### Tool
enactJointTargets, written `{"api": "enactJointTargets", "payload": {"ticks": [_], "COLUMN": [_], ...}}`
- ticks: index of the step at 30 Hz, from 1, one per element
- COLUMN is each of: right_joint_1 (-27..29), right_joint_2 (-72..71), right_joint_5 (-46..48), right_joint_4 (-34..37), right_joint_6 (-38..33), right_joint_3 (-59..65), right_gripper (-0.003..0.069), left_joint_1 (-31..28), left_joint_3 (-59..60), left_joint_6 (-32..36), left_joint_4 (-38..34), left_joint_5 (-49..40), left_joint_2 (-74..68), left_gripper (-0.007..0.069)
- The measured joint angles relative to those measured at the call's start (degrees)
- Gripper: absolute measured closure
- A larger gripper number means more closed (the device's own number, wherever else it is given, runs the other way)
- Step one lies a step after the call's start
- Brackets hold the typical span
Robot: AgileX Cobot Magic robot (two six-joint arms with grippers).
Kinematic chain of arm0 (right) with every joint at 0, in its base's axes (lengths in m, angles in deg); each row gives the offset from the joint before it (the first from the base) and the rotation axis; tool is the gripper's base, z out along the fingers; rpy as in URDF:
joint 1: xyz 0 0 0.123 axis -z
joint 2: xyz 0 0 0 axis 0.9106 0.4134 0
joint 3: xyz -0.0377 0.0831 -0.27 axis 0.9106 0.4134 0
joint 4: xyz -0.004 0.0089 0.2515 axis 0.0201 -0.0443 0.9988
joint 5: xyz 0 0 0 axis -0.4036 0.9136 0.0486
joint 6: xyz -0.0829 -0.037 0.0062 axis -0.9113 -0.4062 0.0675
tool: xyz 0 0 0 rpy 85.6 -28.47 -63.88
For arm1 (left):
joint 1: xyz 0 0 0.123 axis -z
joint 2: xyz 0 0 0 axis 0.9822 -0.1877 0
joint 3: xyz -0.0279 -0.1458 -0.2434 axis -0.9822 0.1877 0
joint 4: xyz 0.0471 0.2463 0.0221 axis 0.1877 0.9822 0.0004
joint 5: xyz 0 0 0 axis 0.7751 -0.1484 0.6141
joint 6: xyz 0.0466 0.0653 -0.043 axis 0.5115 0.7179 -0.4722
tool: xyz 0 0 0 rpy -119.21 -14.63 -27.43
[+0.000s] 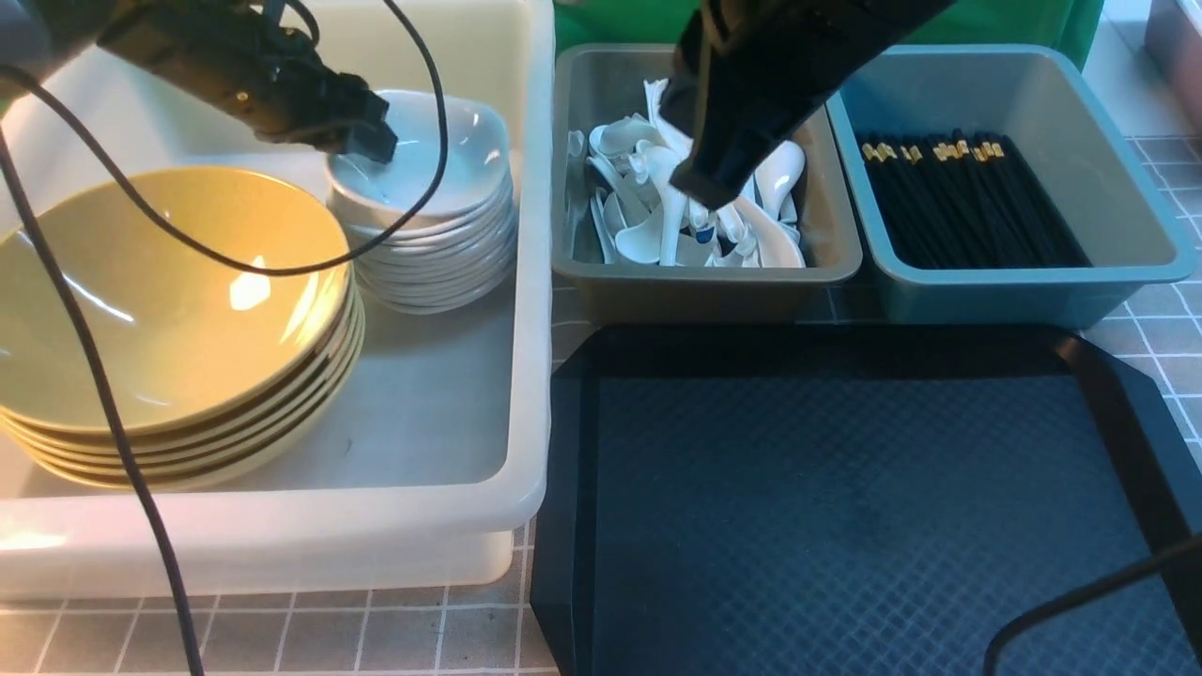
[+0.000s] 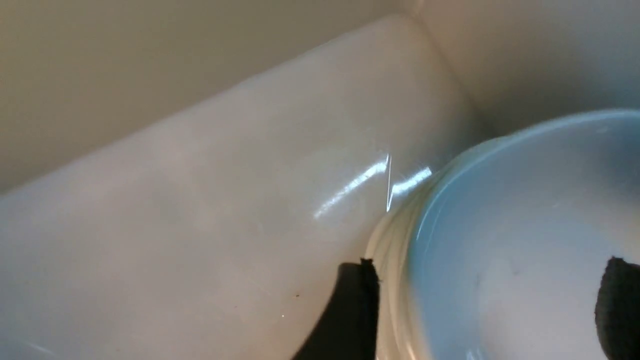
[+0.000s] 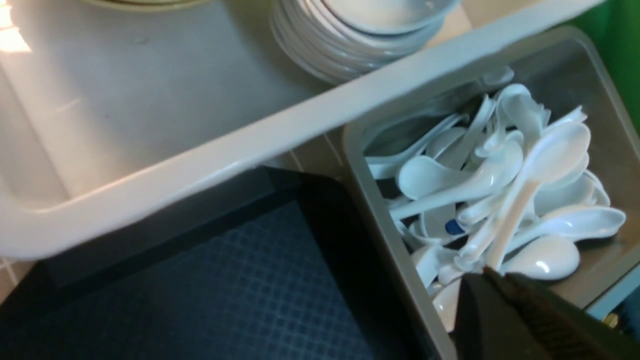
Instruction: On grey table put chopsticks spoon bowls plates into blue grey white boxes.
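White box (image 1: 535,282): it stands at the far left on the grey table (image 1: 329,629) and holds two piles.
Bowls (image 1: 160,300): olive-yellow, stacked in the near-left part of the white box.
Plates (image 1: 460,178): small white dishes, stacked in the far corner of the same box, just beside the bowls.
Left gripper (image 1: 371,145): it hangs over the top plate with the jaws wide. One of its fingers (image 2: 350,310) is outside the pile and the other is above the plate's hollow. It holds nothing.
Grey box (image 1: 704,291): in the middle, filled with a loose heap of white spoons (image 1: 639,239).
Right gripper (image 1: 709,192): high over that heap with the jaws narrow. They seem to pinch the handle end of one spoon (image 3: 550,150).
Blue box (image 1: 1033,296): at the right, with black chopsticks (image 1: 967,207) lying side by side inside.
Black tray (image 1: 845,526): in front of the two small boxes, with nothing visible on it.
Step in hand: I judge it the end of the sorting, with a plate set down on its pile and a spoon being delivered.
Next move: the right gripper should open over the heap, and the left one should lift straight up, clear of the rim.
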Motion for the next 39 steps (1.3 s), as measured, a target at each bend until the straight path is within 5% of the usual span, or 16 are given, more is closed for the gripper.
{"api": "enactJointTargets", "payload": {"ticks": [3, 6, 13, 16, 31, 39], "right_joint_1": [0.0, 0.0, 0.0, 0.0, 0.0, 0.0], "right_joint_2": [-0.6, -2.4, -13.0, -17.6, -47.6, -60.8], "right_joint_5": [1.6, 2.9, 5.8, 3.4, -31.3, -37.6], "right_joint_4": [0.0, 0.0, 0.0, 0.1, 4.0, 4.2], "right_joint_6": [0.3, 2.0, 7.8, 9.9, 13.7, 13.9], "right_joint_3": [0.0, 0.0, 3.0, 8.0, 48.2, 61.4], "right_gripper": [0.0628, 0.0627, 0.0619, 0.0617, 0.0603, 0.0596], "left_joint_1": [0.0, 0.1, 2.1, 2.1, 2.2, 2.2], "left_joint_3": [-4.7, -9.5, -5.4, 4.5, 69.4, 84.4], "left_joint_6": [-3.5, -8.1, -12.6, -13.0, -13.2, -14.7], "left_joint_4": [2.0, 5.9, 15.3, 15.8, 16.1, 16.1], "left_joint_5": [-5.1, -11.2, -16.6, -16.9, 17.3, 18.7], "left_joint_2": [2.8, 8.2, 27.3, 35.7, 89.1, 103.9], "left_gripper": [0.0025, 0.0097, 0.0543, 0.0616, 0.0636, 0.0636]}}
